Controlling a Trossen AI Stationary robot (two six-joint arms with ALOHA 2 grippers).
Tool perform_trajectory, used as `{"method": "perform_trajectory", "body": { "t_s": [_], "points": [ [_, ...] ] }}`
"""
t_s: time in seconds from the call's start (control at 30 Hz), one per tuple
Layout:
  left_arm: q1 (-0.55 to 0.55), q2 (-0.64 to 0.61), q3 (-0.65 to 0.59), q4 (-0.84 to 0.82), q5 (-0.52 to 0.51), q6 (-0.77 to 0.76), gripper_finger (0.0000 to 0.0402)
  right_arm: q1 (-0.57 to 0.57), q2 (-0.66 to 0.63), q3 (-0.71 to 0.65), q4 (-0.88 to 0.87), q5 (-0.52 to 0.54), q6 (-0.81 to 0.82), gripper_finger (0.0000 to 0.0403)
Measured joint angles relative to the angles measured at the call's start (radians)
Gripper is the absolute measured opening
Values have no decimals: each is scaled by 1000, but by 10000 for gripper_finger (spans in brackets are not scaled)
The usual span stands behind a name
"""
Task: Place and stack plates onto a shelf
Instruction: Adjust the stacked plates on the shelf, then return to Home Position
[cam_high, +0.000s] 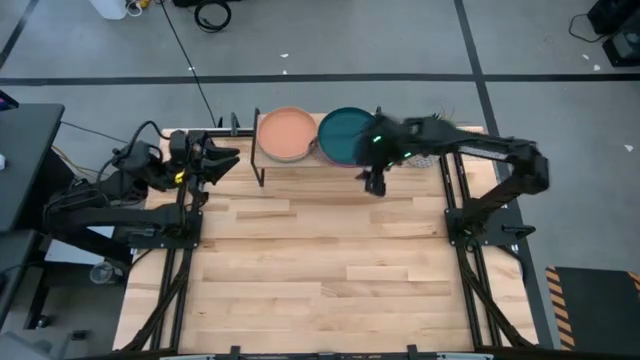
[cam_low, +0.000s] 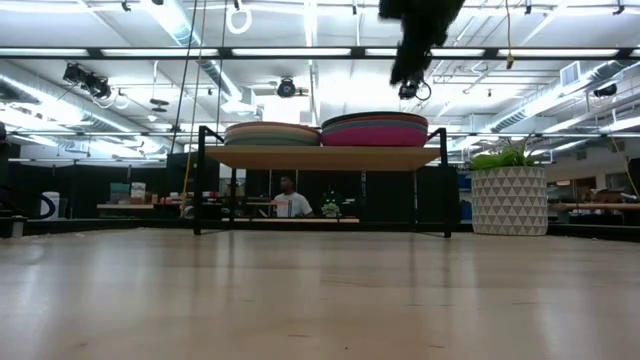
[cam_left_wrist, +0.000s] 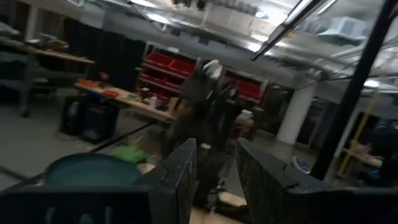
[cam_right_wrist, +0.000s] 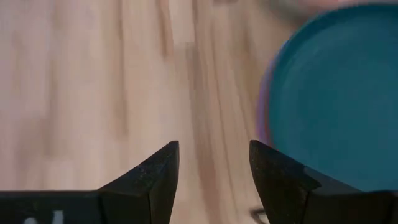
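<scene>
Two stacks of plates rest on the shelf (cam_low: 322, 157) at the table's far edge. An orange plate (cam_high: 288, 133) tops the left stack and a dark teal plate (cam_high: 345, 134) tops the right one, with a magenta plate (cam_low: 375, 134) showing below it in the low view. My right gripper (cam_high: 375, 183) hangs open above the table just near of the teal plate (cam_right_wrist: 336, 93), holding nothing. My left gripper (cam_high: 228, 160) is mostly closed by the table's far-left corner, level and pointing toward the shelf.
A white patterned planter (cam_low: 509, 199) with a green plant stands right of the shelf. The wooden table (cam_high: 320, 270) stretches bare between the shelf and the near edge. A person (cam_low: 290, 198) sits in the room beyond the table.
</scene>
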Motion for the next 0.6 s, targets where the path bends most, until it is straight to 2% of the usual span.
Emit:
{"method": "perform_trajectory", "body": {
  "t_s": [0.1,0.23,0.4,0.6],
  "points": [
    [0,-51,1,-100,-45,19,121,-31,-117,-21,62,-7,64,198],
    [-2,-68,-2,-194,-58,23,121,-49,-286,-156,201,44,129,195],
    [-1,-81,-108,-78,-52,26,121,-55,-478,-370,395,106,252,194],
    [-1,-148,-304,50,-66,-62,121,-70,-674,-531,464,132,380,194]
  ]
}}
